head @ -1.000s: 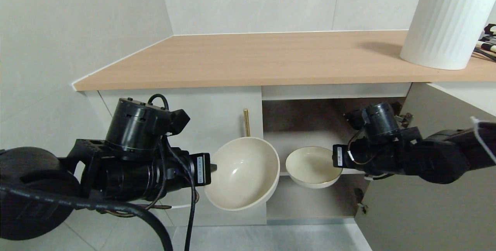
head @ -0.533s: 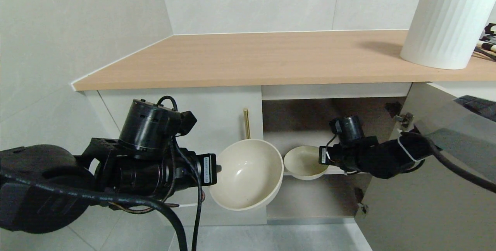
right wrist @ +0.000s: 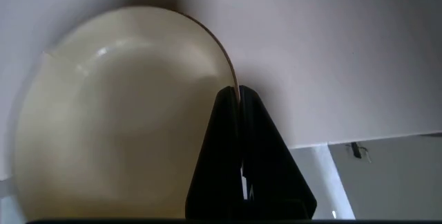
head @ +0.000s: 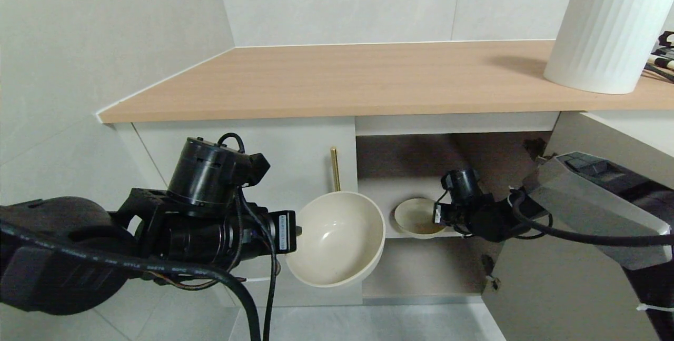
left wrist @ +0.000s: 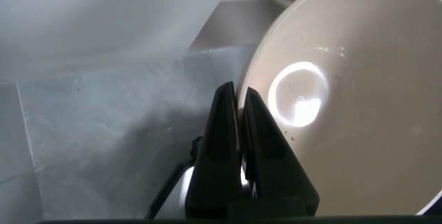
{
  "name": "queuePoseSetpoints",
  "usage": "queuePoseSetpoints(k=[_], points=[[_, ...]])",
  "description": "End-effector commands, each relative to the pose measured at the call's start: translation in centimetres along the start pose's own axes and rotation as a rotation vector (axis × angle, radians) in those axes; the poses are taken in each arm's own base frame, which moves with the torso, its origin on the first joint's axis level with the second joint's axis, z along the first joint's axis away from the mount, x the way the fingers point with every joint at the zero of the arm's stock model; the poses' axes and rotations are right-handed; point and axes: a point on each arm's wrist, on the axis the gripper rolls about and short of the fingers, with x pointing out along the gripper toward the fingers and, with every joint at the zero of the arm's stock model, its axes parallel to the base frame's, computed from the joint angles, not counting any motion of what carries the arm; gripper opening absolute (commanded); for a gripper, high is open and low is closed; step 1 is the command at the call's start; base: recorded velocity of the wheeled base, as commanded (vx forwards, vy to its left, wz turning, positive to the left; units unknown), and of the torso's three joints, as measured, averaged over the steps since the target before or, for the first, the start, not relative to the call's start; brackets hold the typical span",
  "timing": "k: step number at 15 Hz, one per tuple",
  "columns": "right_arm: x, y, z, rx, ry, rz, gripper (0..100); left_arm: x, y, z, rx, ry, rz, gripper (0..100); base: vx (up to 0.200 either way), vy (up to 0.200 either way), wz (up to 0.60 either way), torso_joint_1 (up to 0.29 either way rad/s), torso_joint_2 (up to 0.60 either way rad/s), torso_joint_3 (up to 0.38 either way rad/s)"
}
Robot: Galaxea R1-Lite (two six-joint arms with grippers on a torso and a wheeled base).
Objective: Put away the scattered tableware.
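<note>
The right claw [head: 436, 213] had gone deeper into the open cabinet [head: 526, 136], carrying the small bowl [head: 416, 217] farther in over the shelf [head: 376, 201]. The left claw [head: 297, 230] had shifted only slightly toward the cabinet.

A small white label [head: 282, 231] sat on the left wrist and another [head: 436, 216] on the right; their print was too small to read.

The left claw was clenched on the rim of the large bowl [head: 337, 238], which was tipped on its side and empty, in front of the closed door below the gold handle [head: 334, 167]. In the right wrist view the right claw [right wrist: 238, 94] pinched the rim of the small bowl [right wrist: 117, 106], also empty. Whether it touched the shelf could not be told.

A ribbed white container [head: 605, 25] stood at the right end of the tabletop [head: 337, 80], its contents hidden.
</note>
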Motion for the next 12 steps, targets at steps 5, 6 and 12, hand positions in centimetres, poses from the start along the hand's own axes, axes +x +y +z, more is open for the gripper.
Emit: queuePoseSetpoints(k=[5,6,12], points=[[2.7,-0.8,0.3,0.071,-0.053,-0.086,0,0.3,0.1,-0.1,0.000,0.007,0.007,0,0.000,0.000,0.00,0.000,0.00,0.000],[2.7,-0.7,0.3,0.073,-0.055,-0.085,0,0.4,0.1,-0.1,0.000,0.009,0.006,0,0.000,0.000,0.00,0.000,0.00,0.000],[2.8,-0.8,0.8,0.086,-0.079,-0.094,0,0.5,0.1,-0.2,0.000,0.012,0.008,0,0.000,0.000,0.00,0.000,0.00,0.000]])
